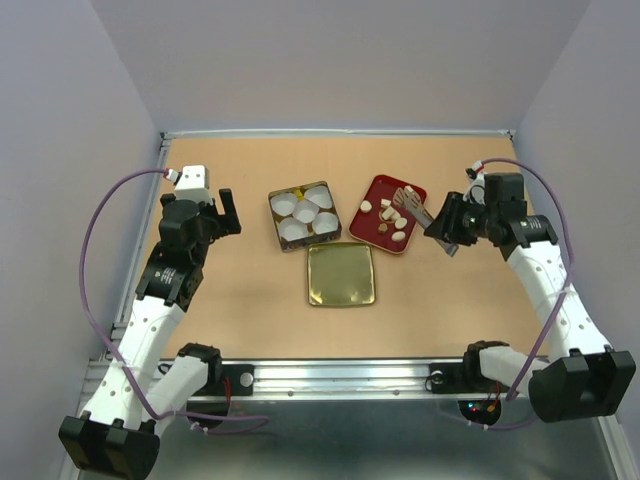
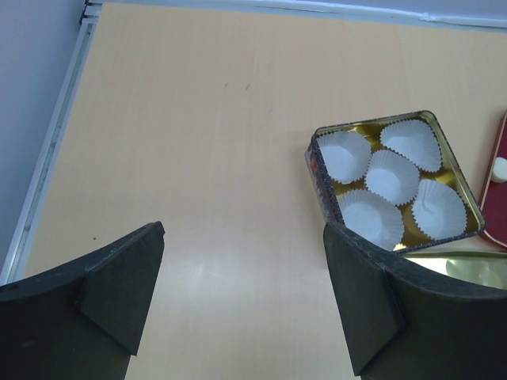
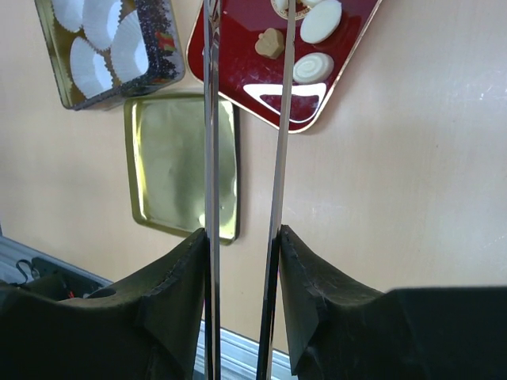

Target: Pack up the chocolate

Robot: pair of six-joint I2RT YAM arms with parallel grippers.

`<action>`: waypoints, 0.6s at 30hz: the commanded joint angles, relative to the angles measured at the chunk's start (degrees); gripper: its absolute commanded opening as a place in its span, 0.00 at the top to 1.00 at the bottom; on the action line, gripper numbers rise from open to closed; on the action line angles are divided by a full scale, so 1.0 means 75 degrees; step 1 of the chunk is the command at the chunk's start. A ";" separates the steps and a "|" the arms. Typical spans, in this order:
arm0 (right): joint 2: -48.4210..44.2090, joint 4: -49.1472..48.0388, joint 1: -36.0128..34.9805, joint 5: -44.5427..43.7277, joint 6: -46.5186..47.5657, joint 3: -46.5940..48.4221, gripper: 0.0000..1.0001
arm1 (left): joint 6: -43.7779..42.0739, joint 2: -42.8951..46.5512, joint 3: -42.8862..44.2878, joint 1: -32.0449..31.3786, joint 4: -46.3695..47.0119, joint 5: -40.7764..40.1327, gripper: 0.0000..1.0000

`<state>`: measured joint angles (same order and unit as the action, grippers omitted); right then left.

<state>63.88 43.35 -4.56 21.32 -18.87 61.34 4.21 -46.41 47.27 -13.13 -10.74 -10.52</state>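
- Cream-white and tan chocolate (image 1: 386,212) lumps lie in the red tray (image 1: 382,190) on the surface (image 1: 250,290).
- Right tool (image 3: 242,237) clamps metal tongs (image 3: 211,119) reaching over the tray.
- Left tool (image 2: 244,237) gapes wide near the cup-lined box (image 2: 319,170).

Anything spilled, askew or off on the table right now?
Nothing stands out. The chocolates lie on the red tray, the five paper cups sit empty in the gold box, its lid lies flat beside it, and the right pincer grips tongs.
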 commanded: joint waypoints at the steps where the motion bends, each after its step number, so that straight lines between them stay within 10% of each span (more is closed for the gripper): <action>1: 0.0002 -0.0214 -0.0084 0.0321 0.0243 -0.0057 0.56 | 0.0095 0.0130 -0.0056 -0.0008 0.0143 0.0021 0.07; 18: 0.0471 -0.1139 -0.0107 0.0017 0.0290 -0.0831 0.57 | 0.0213 0.0153 -0.0068 0.0004 0.0096 -0.0062 0.07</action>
<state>67.33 39.83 -4.95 21.71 -17.50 55.79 5.43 -46.37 47.24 -13.13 -11.00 -10.57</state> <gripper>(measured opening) 0.437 0.930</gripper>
